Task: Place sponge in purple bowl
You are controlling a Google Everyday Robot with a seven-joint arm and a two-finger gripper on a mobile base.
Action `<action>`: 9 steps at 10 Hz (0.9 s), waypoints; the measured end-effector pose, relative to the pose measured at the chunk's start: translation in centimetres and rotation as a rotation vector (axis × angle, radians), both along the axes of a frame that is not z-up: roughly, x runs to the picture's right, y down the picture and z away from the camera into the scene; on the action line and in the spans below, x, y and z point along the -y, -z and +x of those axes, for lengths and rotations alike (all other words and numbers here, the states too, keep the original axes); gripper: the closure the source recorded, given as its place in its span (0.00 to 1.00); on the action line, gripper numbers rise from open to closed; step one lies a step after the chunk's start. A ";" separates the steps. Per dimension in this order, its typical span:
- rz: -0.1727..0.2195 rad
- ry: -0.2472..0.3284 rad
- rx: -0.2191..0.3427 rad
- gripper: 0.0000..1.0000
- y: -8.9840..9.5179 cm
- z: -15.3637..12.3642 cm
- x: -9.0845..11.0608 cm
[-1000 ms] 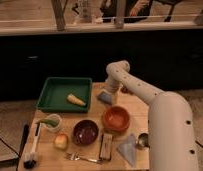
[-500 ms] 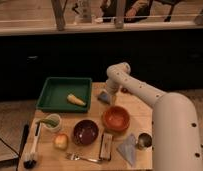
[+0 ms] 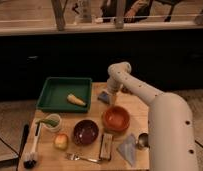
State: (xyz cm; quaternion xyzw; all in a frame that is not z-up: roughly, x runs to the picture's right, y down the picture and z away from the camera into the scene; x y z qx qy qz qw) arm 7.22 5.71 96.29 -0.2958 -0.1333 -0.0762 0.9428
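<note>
The sponge [image 3: 103, 96], a small flat blue-grey pad, lies on the wooden table [image 3: 140, 112] near its far edge, right of the green tray. My gripper [image 3: 110, 98] hangs from the white arm directly at the sponge's right side, just beyond the orange bowl. The purple bowl [image 3: 86, 132] sits toward the front middle of the table, well in front of the sponge and the gripper.
A green tray [image 3: 52, 94] holds a tan wedge [image 3: 76, 100]. An orange bowl [image 3: 116, 118] stands right of the purple bowl. A tan-and-white block [image 3: 105, 146], grey-blue cloth [image 3: 128, 149], fork [image 3: 81, 158], apple [image 3: 60, 141], cup [image 3: 52, 121], brush [image 3: 32, 148] and metal cup [image 3: 142, 140] lie around.
The arm has stayed over the far middle of the table, with the gripper lowering slightly toward the sponge. The objects have not moved.
</note>
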 end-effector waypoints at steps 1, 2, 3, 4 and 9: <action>-0.017 -0.023 -0.017 0.20 -0.3 0.2 -0.1; -0.040 -0.054 -0.041 0.21 -0.7 0.5 -0.3; -0.060 -0.075 -0.058 0.27 -1.1 0.8 -0.5; -0.077 -0.084 -0.065 0.36 -1.4 1.0 -0.7; -0.116 -0.098 -0.066 0.87 -2.1 0.8 -0.7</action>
